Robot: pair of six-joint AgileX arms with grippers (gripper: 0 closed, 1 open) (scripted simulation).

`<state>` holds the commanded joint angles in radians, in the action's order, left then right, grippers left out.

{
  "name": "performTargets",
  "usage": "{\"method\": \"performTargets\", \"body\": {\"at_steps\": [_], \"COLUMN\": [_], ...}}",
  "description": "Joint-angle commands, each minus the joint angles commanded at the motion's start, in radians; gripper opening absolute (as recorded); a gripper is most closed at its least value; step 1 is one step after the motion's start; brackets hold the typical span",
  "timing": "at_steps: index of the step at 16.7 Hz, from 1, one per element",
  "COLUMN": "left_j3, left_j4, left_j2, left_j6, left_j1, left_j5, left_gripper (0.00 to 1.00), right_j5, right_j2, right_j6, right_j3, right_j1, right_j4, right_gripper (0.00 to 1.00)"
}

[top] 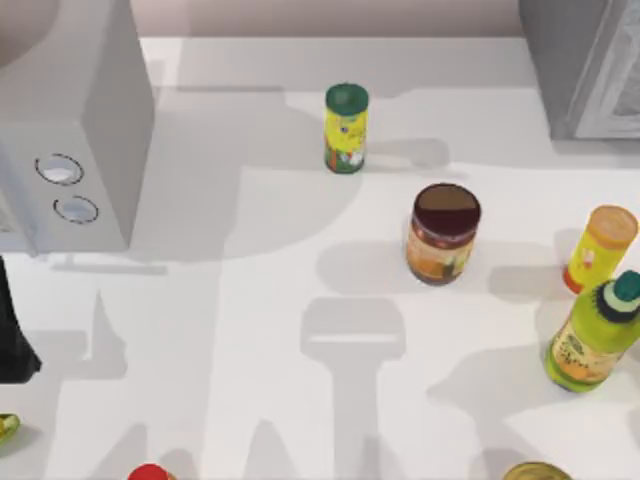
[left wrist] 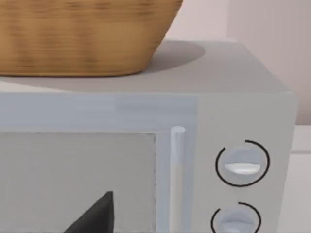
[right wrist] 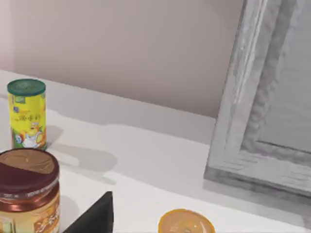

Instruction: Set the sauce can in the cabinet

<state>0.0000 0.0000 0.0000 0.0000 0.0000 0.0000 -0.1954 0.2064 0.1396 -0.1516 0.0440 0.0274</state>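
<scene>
Sauce can upright on the desk, cabinet door shut, neither arm on it yet.

From above, we see the sauce can (top: pixel 443 233) standing upright, its long axis vertical, well to the cabinet's (top: pixel 585 65) lower left; the slim green-lidded can (top: pixel 346 127) stands farther left. Our left wrist view faces the knobbed box (left wrist: pixel 243 165) under a basket (left wrist: pixel 82 34). In our right wrist view the can (right wrist: pixel 29 194) sits close, the cabinet door (right wrist: pixel 272 97) beyond, so we judge the right arm nearer. We cannot tell either arm's fingers.
</scene>
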Motion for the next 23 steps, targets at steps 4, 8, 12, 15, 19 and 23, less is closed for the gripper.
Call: {"method": "performTargets", "body": {"at_steps": [4,8,12,15,19,23], "left_j3": [0.0,0.0,0.0,0.0,0.0,0.0], "left_j4": [0.0,0.0,0.0,0.0,0.0,0.0], "left_j2": [0.0,0.0,0.0,0.0,0.0,0.0], "left_j6": [0.0,0.0,0.0,0.0,0.0,0.0], "left_j1": [0.0,0.0,0.0,0.0,0.0,0.0], "left_j5": [0.0,0.0,0.0,0.0,0.0,0.0], "left_gripper": [1.0,1.0,1.0,1.0,1.0,1.0], "right_j5": [-0.223,-0.418,-0.555,-0.636,-0.71,-0.751], "right_j2": [0.33,0.758,1.126,1.395,1.713,1.898], "right_j6": [0.201,0.438,0.709,0.923,1.118,1.202], "right_j3": [-0.262,-0.618,-0.88,-1.031,-1.174,-1.201], "right_j1": [0.021,0.017,0.0,-0.002,0.013,0.047], "right_j4": [0.057,0.073,0.13,0.24,0.403,0.564], "right_gripper": [1.0,1.0,1.0,1.0,1.0,1.0]}}
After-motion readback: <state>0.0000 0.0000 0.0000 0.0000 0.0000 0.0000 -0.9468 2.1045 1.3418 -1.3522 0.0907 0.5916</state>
